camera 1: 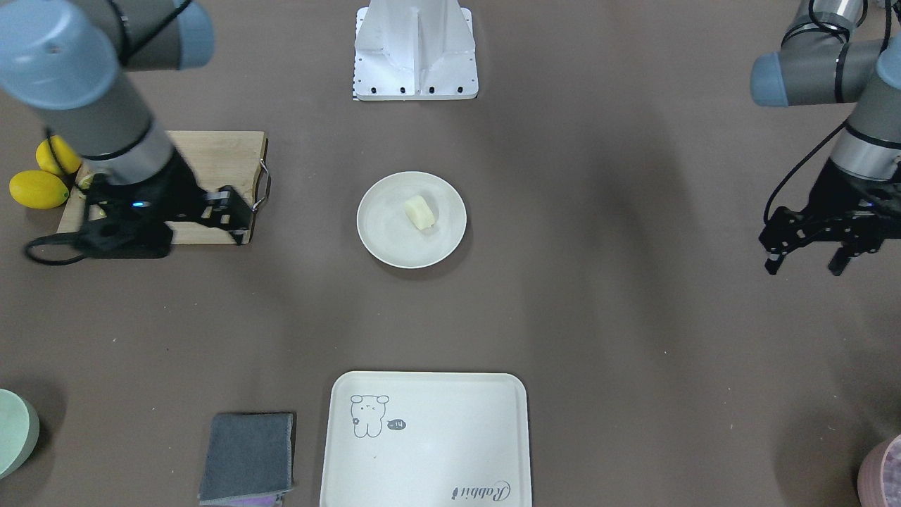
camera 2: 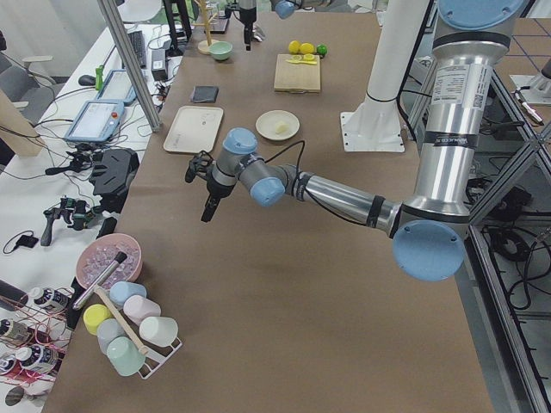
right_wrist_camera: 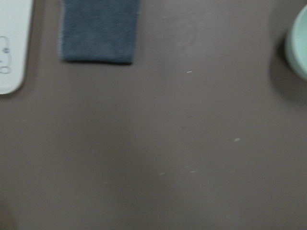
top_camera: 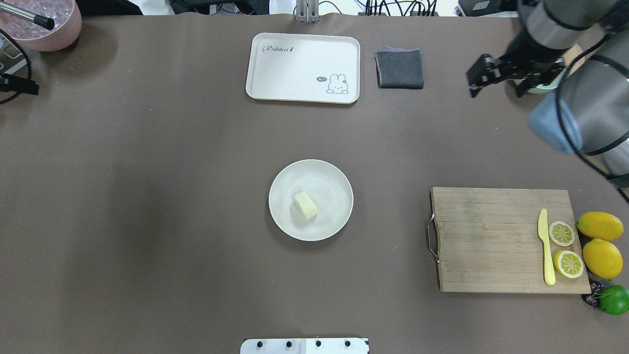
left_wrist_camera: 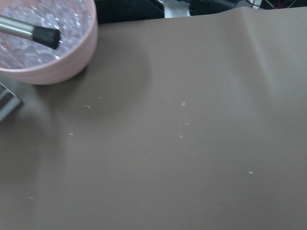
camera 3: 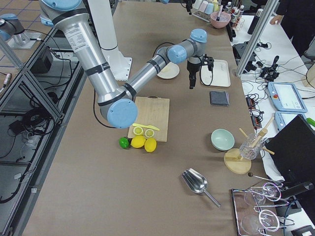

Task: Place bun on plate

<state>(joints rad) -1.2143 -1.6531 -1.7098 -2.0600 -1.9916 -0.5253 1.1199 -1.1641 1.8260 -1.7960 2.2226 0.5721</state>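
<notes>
The bun [top_camera: 305, 204], a small pale cream block, lies inside the plate [top_camera: 335, 183], a round off-white dish at the table's middle; both also show in the front view, bun [camera 1: 420, 213] on plate [camera 1: 380, 236]. My right gripper [top_camera: 496, 86] hangs open and empty above the table beside the grey cloth, far from the plate. In the front view it shows as right gripper [camera 1: 243, 220]. My left gripper [camera 1: 804, 264] hangs open and empty at the table's other side. Neither wrist view shows fingers, bun or plate.
A cream tray [top_camera: 303, 69] and a grey cloth [top_camera: 399, 69] lie at the far edge. A cutting board [top_camera: 491, 236] holds a yellow knife [top_camera: 545, 248] and lemon halves, with whole lemons [top_camera: 600, 226] and a lime beside it. A pink ice bowl [top_camera: 44, 24] and a green dish [right_wrist_camera: 300, 43] stand in the corners.
</notes>
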